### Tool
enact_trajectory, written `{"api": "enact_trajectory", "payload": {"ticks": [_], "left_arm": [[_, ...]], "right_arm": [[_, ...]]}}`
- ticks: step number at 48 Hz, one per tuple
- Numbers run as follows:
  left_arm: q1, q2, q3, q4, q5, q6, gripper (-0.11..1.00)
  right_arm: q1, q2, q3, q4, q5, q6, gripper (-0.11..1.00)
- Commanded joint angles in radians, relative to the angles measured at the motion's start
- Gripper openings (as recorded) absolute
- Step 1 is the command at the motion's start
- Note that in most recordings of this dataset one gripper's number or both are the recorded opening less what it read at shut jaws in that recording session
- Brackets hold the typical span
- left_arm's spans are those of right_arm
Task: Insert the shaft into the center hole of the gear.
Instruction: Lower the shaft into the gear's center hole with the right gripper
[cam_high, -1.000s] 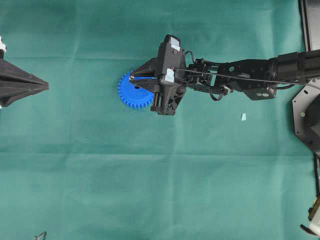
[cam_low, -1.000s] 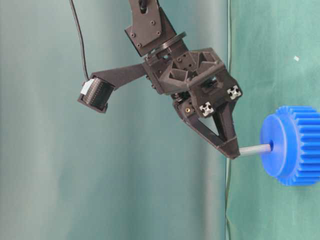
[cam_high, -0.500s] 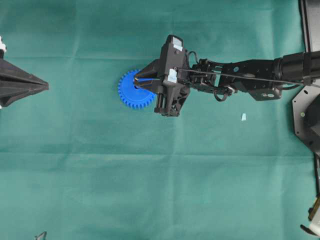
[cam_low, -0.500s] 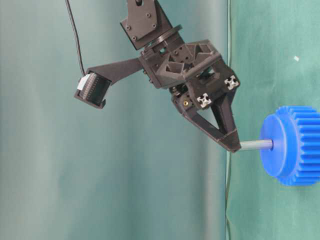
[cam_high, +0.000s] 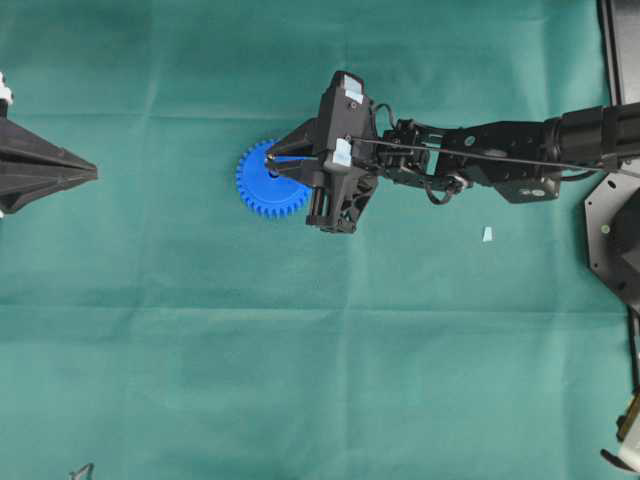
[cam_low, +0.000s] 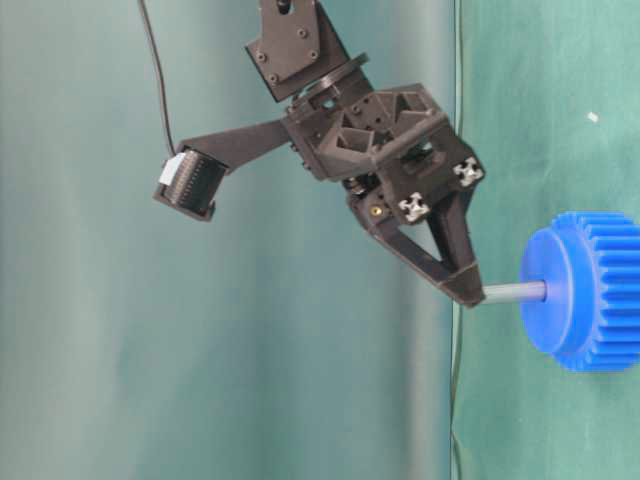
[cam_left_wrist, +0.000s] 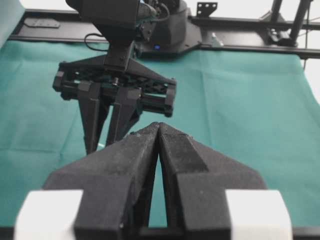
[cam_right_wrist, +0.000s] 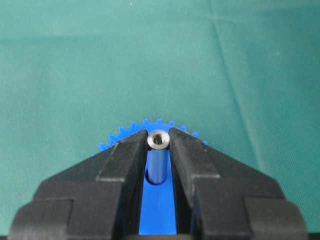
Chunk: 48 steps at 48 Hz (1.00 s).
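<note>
Right gripper (cam_right_wrist: 159, 145): fingers pinched onto the top end of the shaft (cam_low: 513, 292), one on each side, over the gear (cam_low: 590, 290).
Shaft: stands upright, its lower end meeting the middle of the gear's hub at the center hole; how deep it sits cannot be told.
Gear: lies flat on the green cloth (cam_high: 300, 360), left of the cloth's middle in the overhead view; its toothed rim shows beyond the fingertips.
Left gripper (cam_high: 92, 173): fingers pressed together with nothing between them, at the left edge, well apart from the gear.
Open room: bare cloth on every side of the gear.
Pale scrap (cam_high: 487, 234): lies below the right arm, well apart from the gear.
</note>
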<state>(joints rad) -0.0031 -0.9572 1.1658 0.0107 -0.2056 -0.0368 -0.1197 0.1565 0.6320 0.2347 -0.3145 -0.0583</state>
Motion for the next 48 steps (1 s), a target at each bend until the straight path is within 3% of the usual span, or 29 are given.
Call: {"api": "enact_trajectory", "payload": {"ticks": [1, 48], "left_arm": [[0.003, 0.006, -0.021, 0.000, -0.005, -0.002, 0.02], [0.003, 0.006, -0.021, 0.002, 0.000, -0.002, 0.02]], "right_arm": [[0.000, -0.009, -0.015, 0.003, -0.015, 0.002, 0.16], [0.000, 0.046, -0.014, 0.014, -0.008, 0.003, 0.16]]}}
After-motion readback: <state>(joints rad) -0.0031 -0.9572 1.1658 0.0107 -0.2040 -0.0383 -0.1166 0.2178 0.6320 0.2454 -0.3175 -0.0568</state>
